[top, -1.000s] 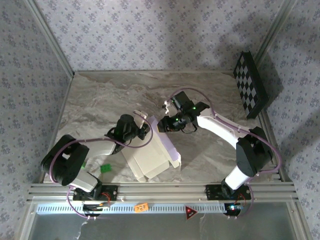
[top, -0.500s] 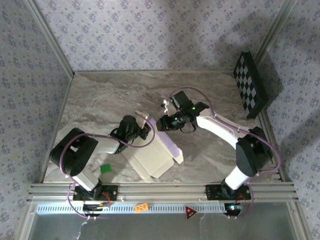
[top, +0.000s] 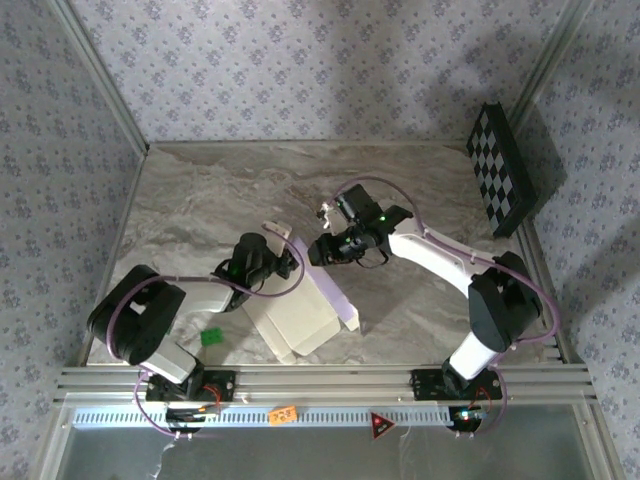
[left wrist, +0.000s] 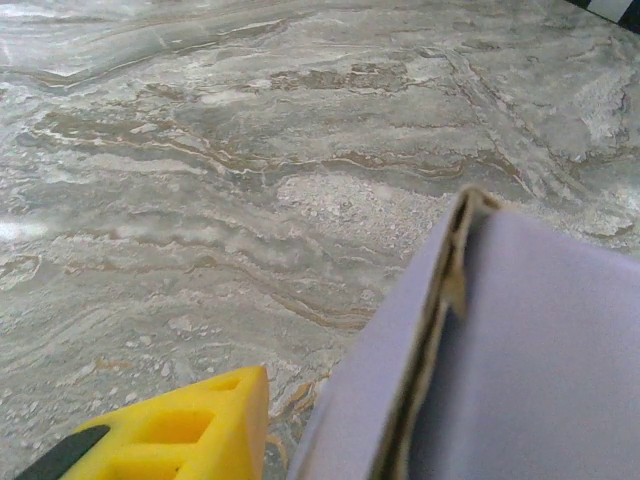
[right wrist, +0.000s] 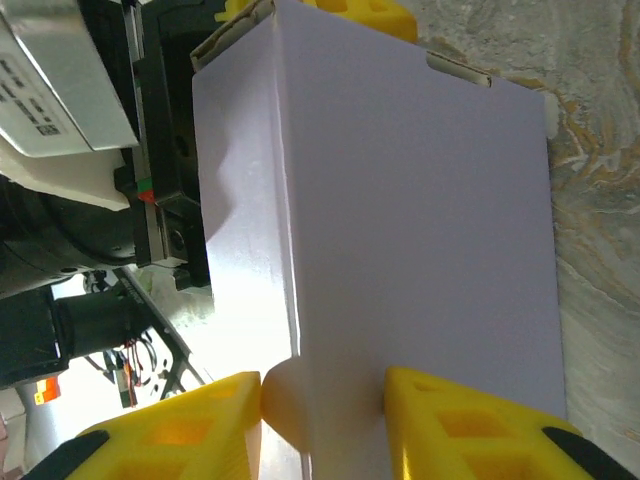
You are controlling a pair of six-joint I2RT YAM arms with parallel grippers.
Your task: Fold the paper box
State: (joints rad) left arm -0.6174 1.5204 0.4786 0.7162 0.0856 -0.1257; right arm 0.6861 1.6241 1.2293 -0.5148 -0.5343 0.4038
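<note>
Pinching the paper box [right wrist: 420, 230]: right end effector [right wrist: 322, 392]; left end effector [top: 290, 260] mostly hidden, state unclear.

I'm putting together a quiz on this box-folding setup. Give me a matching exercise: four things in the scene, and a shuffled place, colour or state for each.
Things:
1. paper box
2. checkerboard panel
3. small green piece
4. right gripper

Place, colour or state:
A. at the far right edge
B. beside the left arm
C. cream and lavender, at the centre
D. closed on a box wall

Pairs: 1-C; 2-A; 3-B; 4-D
</note>
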